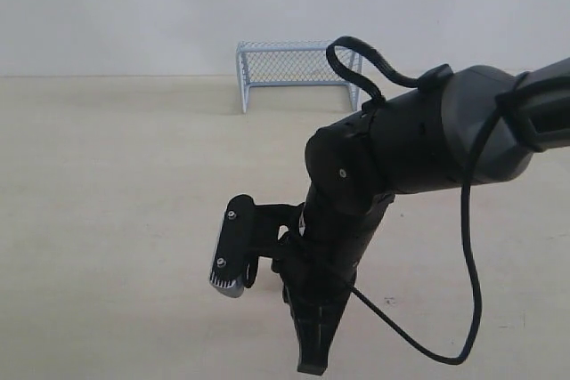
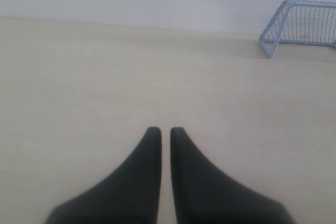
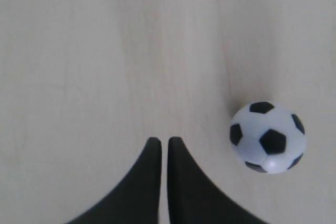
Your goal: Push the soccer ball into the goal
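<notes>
The soccer ball [image 3: 268,137], white with black patches, rests on the pale table in the right wrist view, just off to one side of my right gripper [image 3: 164,140]. That gripper is shut and empty, its tips a short gap from the ball. In the exterior view the right gripper [image 1: 312,364] points down at the table near the front, and the ball is hidden there. The goal [image 1: 298,64] stands at the far edge by the wall, mouth facing the front. My left gripper [image 2: 165,129] is shut, empty, low over bare table, with the goal [image 2: 304,24] far ahead.
The right arm's bulky black body [image 1: 401,144] and its looping cable [image 1: 468,246] fill the middle and right of the exterior view. A white wall [image 1: 134,6] backs the light wooden table [image 1: 116,184].
</notes>
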